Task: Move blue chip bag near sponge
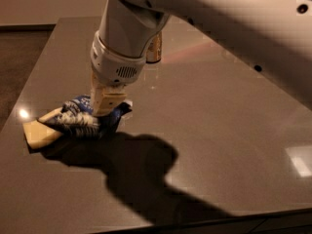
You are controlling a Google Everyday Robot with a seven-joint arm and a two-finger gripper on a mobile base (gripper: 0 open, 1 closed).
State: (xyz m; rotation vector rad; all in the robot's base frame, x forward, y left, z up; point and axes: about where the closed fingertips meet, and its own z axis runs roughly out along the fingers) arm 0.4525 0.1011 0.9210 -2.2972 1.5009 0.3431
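Observation:
The blue chip bag (pixel 78 121) is a crinkled dark blue foil bag with white patches, at the left of the dark table (pixel 219 130). Its left end lies over the right part of the pale yellow sponge (pixel 38 133). My gripper (pixel 108 107) comes down from above onto the bag's right end and is opening. The big white arm (pixel 126 38) covers the bag's upper right part.
A gold drink can (pixel 155 50) stands behind the arm near the table's middle back, partly hidden. The arm's dark shadow (pixel 141 169) falls toward the front edge. The table's left edge runs close to the sponge.

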